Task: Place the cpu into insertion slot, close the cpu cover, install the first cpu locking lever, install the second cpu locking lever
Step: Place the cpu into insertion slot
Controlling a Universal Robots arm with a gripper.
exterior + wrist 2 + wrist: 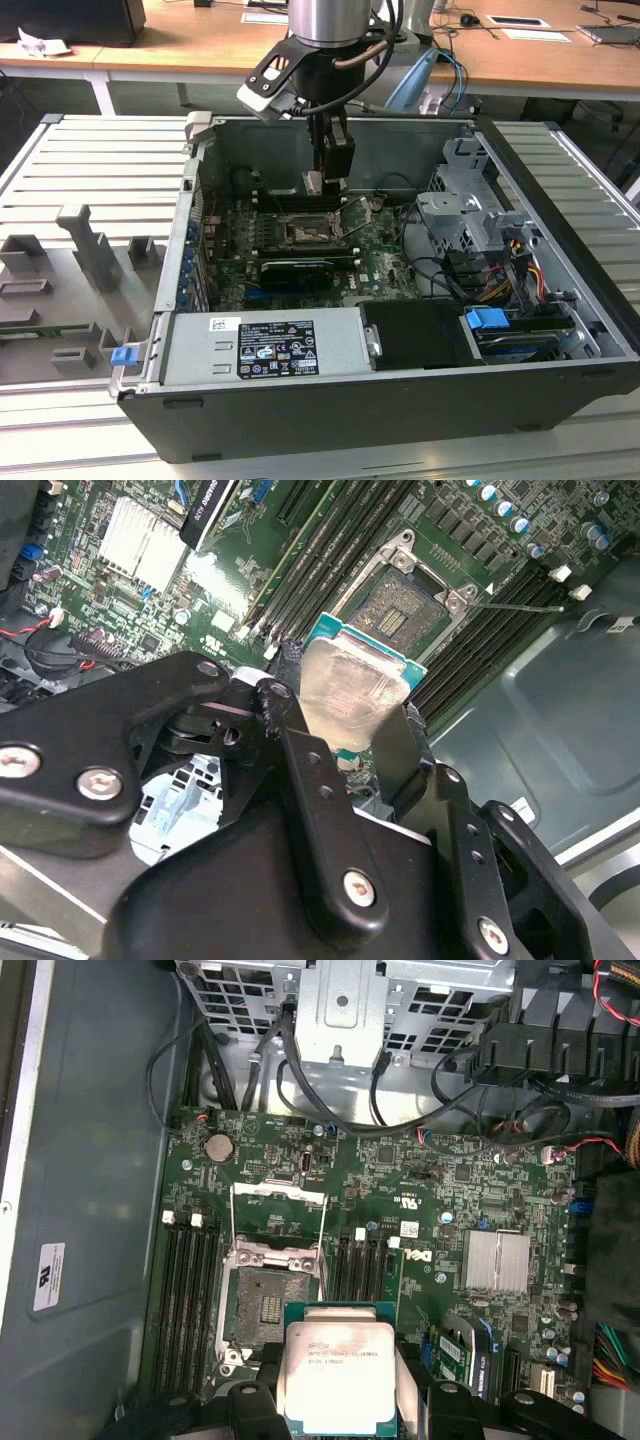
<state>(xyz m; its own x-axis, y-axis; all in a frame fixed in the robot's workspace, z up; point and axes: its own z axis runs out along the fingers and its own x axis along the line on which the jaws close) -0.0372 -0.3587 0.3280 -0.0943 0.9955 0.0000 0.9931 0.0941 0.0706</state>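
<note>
Pinching the cpu [340,1375] by its edges in my gripper [345,1405], I hover near the bare insertion slot [265,1305], with the cpu cover [278,1193] raised. Placement step in hand. Seating, I judge, demands squaring chip to socket.

Silver cylindrical arm [330,20], black gripper [345,720] with silver screws [100,782], black cables [392,35] looped at the wrist

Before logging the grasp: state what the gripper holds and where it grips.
The gripper holds the small square silvery cpu, pinched by two opposite edges.
</note>
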